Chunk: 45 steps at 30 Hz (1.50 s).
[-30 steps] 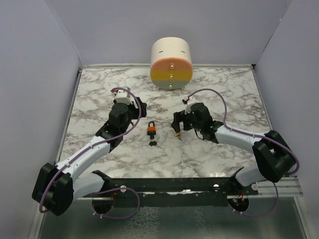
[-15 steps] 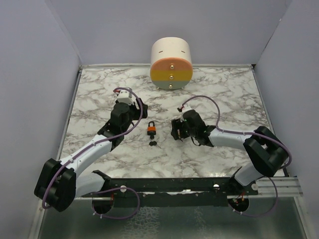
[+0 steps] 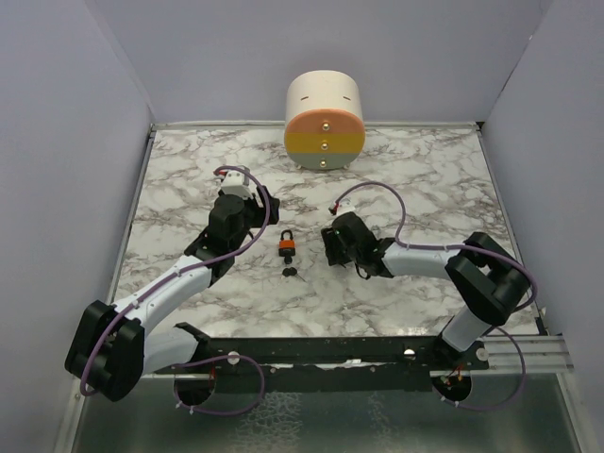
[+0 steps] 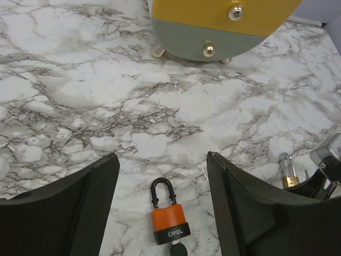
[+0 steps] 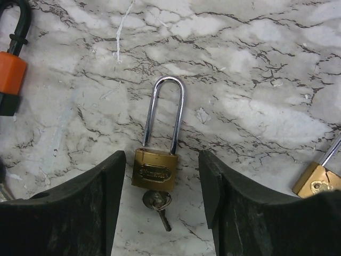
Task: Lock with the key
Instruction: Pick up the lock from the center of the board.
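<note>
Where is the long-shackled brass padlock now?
Right wrist view: the brass long-shackled padlock lies flat between the fingers of the right gripper, orange padlock at the left edge.

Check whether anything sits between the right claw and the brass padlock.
Nothing visible does. The brass padlock, key in it, lies inside the open right claw; the orange padlock and a second brass padlock lie off to the sides.
</note>
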Tool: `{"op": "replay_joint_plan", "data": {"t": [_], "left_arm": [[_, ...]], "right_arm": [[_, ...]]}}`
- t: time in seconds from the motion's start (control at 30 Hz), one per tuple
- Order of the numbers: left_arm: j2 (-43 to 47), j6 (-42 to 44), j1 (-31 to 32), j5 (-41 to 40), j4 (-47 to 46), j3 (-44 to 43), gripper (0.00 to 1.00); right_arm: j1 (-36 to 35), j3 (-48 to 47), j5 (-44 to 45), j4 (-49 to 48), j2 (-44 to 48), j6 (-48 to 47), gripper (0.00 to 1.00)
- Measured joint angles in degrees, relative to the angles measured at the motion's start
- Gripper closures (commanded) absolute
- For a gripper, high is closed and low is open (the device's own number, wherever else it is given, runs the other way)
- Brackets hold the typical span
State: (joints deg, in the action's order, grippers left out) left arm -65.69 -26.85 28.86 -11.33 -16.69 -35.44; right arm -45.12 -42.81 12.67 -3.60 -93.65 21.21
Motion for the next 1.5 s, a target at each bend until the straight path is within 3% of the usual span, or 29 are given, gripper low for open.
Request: {"op": "replay_joint_plan", "data": {"t": [0.3, 0.77, 0.83, 0.93, 0.97, 1.5], "left_arm": [[0.0, -0.02, -0.22, 0.02, -0.44, 0.55, 0.3], [0.0, -0.72, -0.42, 0.22, -0.83, 0.66, 0.3], [0.0, -0.87, -0.42, 0.24, -0.83, 0.66, 0.3], [0.0, -1.07, -0.5, 0.33, -0.85, 0.66, 0.31], [0.0, -1.11, -0.55, 0.37, -0.85, 0.66, 0.31], [1.44, -0.15, -0.79, 0.57, -0.72, 0.61, 0.3]], "right_arm": [[-4.44, -1.92, 7.45, 2.99, -1.62, 1.88, 0.5], [-5.18, -1.99, 9.84, 4.04, -1.62, 4.94, 0.59], [-5.18, -2.12, 10.01, 4.44, -1.62, 5.25, 0.69], [-5.18, -2.58, 10.25, 5.57, -1.62, 5.73, 0.95], [-5.18, -2.8, 10.47, 6.08, -1.62, 5.84, 0.99], [-5.2, -11.63, 13.7, 14.25, -3.76, -1.07, 0.99]]}}
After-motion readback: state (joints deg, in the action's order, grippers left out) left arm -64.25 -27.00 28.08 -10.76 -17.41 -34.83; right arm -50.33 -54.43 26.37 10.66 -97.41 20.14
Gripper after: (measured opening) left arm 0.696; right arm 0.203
